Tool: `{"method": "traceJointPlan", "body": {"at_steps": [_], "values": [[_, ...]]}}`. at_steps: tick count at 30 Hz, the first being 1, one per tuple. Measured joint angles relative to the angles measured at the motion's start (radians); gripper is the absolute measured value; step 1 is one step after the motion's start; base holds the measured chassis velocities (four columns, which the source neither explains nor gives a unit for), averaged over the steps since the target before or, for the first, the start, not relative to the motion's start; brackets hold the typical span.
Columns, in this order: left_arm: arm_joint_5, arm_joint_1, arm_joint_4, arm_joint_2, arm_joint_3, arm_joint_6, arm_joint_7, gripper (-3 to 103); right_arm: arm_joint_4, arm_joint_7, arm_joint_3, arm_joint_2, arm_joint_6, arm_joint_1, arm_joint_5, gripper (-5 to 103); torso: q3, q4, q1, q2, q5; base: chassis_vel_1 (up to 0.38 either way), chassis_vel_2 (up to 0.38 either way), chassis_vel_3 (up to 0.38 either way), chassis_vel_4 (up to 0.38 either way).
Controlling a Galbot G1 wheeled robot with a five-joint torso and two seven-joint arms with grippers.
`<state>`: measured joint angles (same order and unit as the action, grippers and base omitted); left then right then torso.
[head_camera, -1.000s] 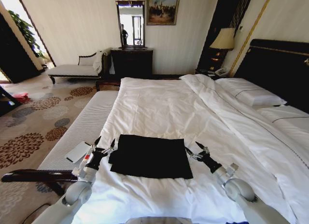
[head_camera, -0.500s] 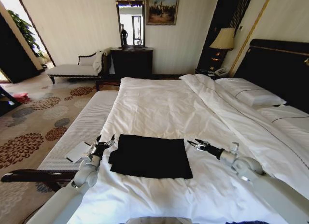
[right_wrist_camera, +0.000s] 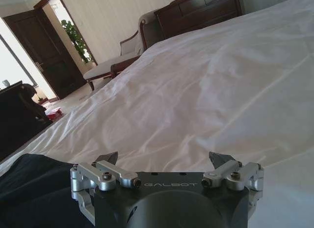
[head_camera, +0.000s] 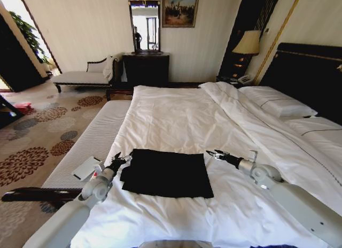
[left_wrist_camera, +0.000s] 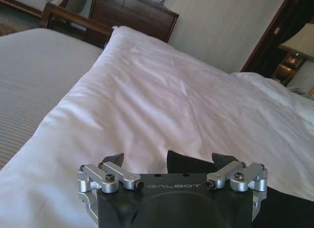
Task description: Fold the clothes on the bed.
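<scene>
Clothes on bed are flanked by left gripper and right gripper, jaws spread; both corners should be pinched evenly

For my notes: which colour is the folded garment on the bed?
Black; the garment shows best in the head view.

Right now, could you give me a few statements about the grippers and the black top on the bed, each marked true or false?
1. The black top lies flat on the white duvet. True.
2. The left gripper is clamped on the top. False: its fingers are open at the top's left edge, holding nothing.
3. The right gripper is open, near the top's far right corner. True.
4. The top hangs off the bed's footboard. False: it rests wholly on the duvet.
5. A lit lamp stands beside the headboard. True.
</scene>
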<state>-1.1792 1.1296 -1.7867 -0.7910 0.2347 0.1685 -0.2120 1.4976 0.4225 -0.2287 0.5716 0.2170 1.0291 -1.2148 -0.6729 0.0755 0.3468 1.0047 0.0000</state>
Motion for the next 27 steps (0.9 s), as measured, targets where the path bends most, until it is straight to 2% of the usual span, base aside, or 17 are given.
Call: {"method": "traceJointPlan", "body": {"at_steps": [3, 6, 8, 12, 13, 19, 27], "values": [[-0.085, -0.046, 0.037, 0.019, 0.005, 0.081, -0.018, 100, 0.001, -0.009, -0.016, -0.003, -0.009, 0.016, 0.009, 100, 0.000, -0.0002, 0.000, 0.000, 0.0000, 0.000, 0.000, 0.000, 0.000], [-0.113, -0.078, 0.064, 0.028, -0.002, 0.110, -0.013, 100, 0.001, -0.010, -0.020, -0.004, -0.012, 0.020, 0.011, 100, 0.000, -0.0002, 0.000, 0.000, 0.0000, 0.000, 0.000, 0.000, 0.000], [-0.163, -0.146, 0.110, 0.037, -0.029, 0.167, 0.033, 100, 0.001, -0.015, -0.025, -0.005, -0.016, 0.026, 0.011, 100, 0.000, -0.0003, 0.000, 0.000, -0.0002, 0.000, 0.000, 0.000, 0.000], [-0.195, -0.209, 0.153, 0.033, -0.062, 0.204, 0.079, 100, 0.006, -0.022, -0.029, -0.005, -0.018, 0.030, 0.009, 100, 0.000, -0.0002, 0.000, 0.000, 0.0000, 0.000, 0.000, 0.000, 0.000], [-0.215, -0.263, 0.190, 0.021, -0.096, 0.225, 0.104, 100, 0.012, -0.027, -0.036, -0.006, -0.019, 0.036, 0.009, 100, 0.000, 0.0000, 0.000, 0.000, 0.0002, 0.000, 0.000, 0.000, 0.000], [-0.223, -0.349, 0.284, -0.029, -0.176, 0.250, 0.130, 100, 0.019, -0.045, -0.058, -0.014, -0.021, 0.053, -0.002, 100, 0.000, -0.0001, 0.000, 0.000, 0.0001, 0.000, 0.000, 0.000, 0.000], [-0.205, -0.405, 0.367, -0.090, -0.244, 0.240, 0.156, 100, 0.022, -0.056, -0.077, -0.018, -0.022, 0.072, -0.006, 100, 0.000, -0.0002, 0.000, 0.000, 0.0000, 0.000, 0.000, 0.000, 0.000]]}}
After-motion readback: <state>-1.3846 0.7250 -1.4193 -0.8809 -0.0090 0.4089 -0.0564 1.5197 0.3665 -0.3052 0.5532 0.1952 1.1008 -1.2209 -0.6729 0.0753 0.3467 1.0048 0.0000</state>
